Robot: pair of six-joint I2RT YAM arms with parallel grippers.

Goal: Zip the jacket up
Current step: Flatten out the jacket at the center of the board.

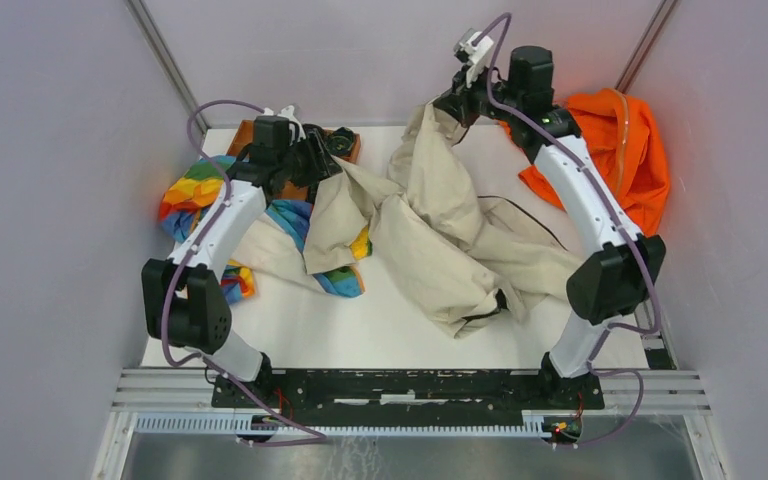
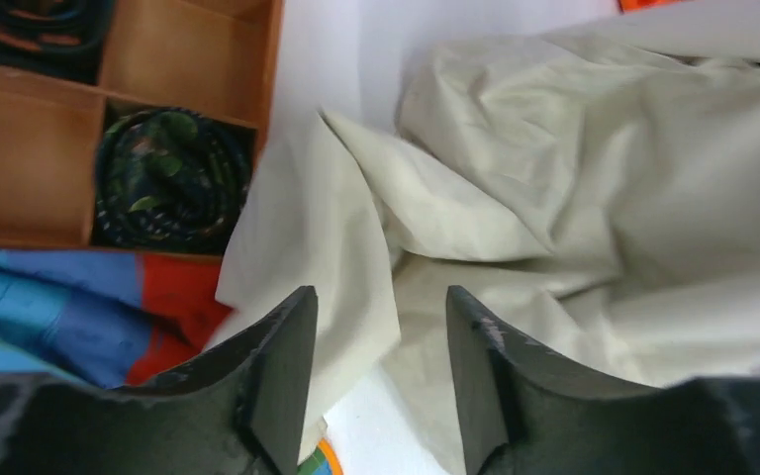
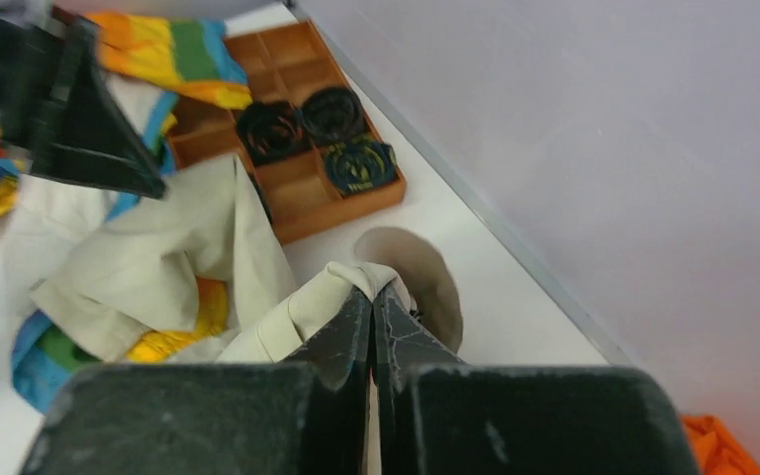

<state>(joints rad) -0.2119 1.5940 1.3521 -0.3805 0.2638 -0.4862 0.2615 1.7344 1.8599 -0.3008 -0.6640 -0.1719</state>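
Note:
The beige jacket [image 1: 440, 240] lies crumpled across the middle of the table, with one end lifted toward the back. My right gripper [image 1: 452, 103] is shut on a folded edge of the jacket [image 3: 287, 317] and holds it above the table; in its wrist view the gripper [image 3: 371, 293] has its jaws pressed together on the cloth. My left gripper [image 1: 332, 160] hovers over the jacket's left part. Seen from the left wrist, that gripper [image 2: 378, 293] stands open, with a flap of the jacket [image 2: 604, 198] lying loose below the gap. A little black lining [image 1: 500, 300] shows at the near edge.
A rainbow-striped cloth [image 1: 195, 190] lies under the jacket's left side. A bright orange garment [image 1: 620, 150] is heaped at the back right behind the right arm. A wooden compartment tray [image 2: 30, 168] with dark coiled items [image 2: 168, 178] sits at the back left. Walls enclose the table.

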